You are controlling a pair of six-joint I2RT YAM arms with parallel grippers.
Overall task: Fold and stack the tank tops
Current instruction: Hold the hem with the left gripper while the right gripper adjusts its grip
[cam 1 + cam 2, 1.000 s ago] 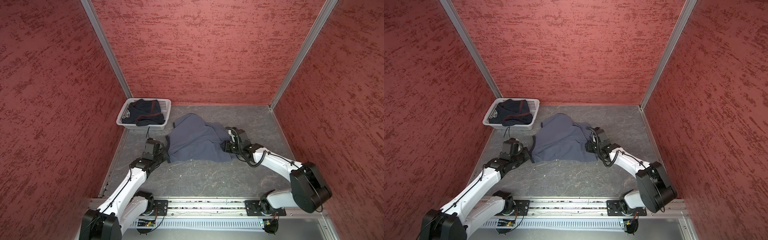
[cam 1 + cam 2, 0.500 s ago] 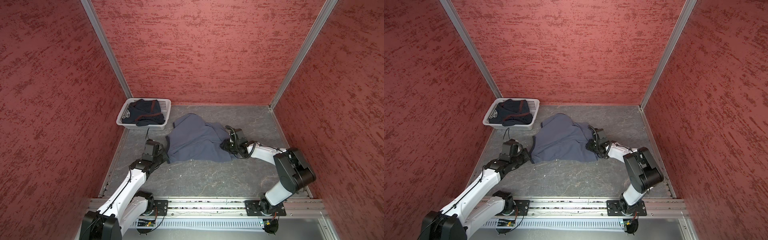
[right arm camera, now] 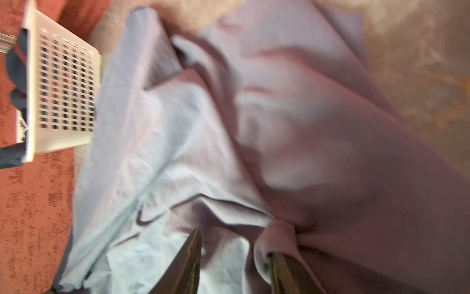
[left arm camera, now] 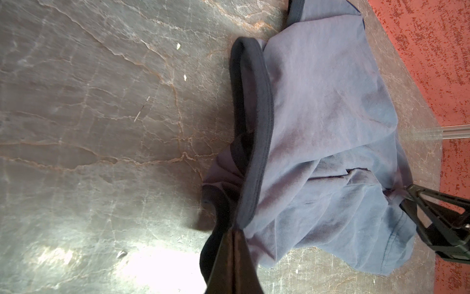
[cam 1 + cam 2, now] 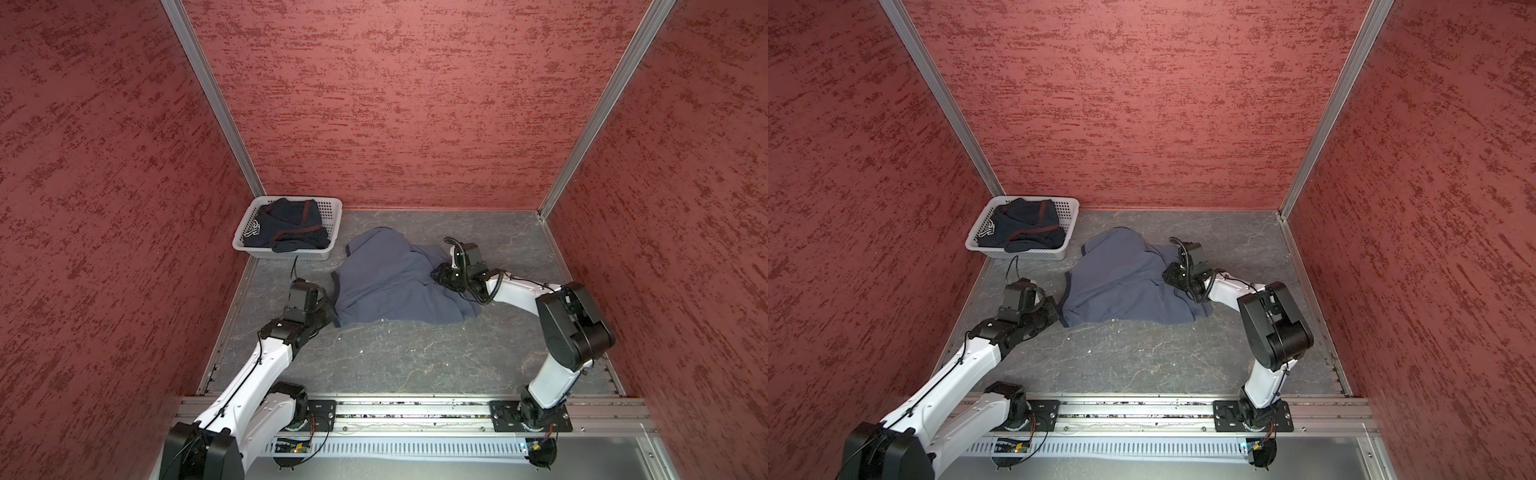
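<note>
We have the left tool (image 4: 235,231) clenched on the navy-trimmed edge of the slate-blue tank top (image 5: 386,282), at the garment's near-left corner. It has held there through the last second without moving.

The change is on the other side. The right arm has pulled its elbow away from the near right corner of the surface (image 5: 415,357), and the right tool (image 3: 232,241) now sits low on the right part of the same top. Its jaws have been drawing together. In the right wrist view they stand apart with a raised fold of cloth between them, one fold draped over a finger. The picture is blurred, but they do not bite yet.

The top lies rumpled and unfolded between the middle of the surface and its far edge, and has barely shifted. The dark navy tank top (image 5: 286,226) lies bunched in the white basket (image 5: 332,208) at the far left corner, well away from both tools.

We take this as the second hold being set. With both ends gripped we could stretch the slate-blue top flat for its first fold. If the right jaws catch only the upper layer, we think the cloth will pull askew. Nothing is folded or stacked yet, so the task is at an early stage.
</note>
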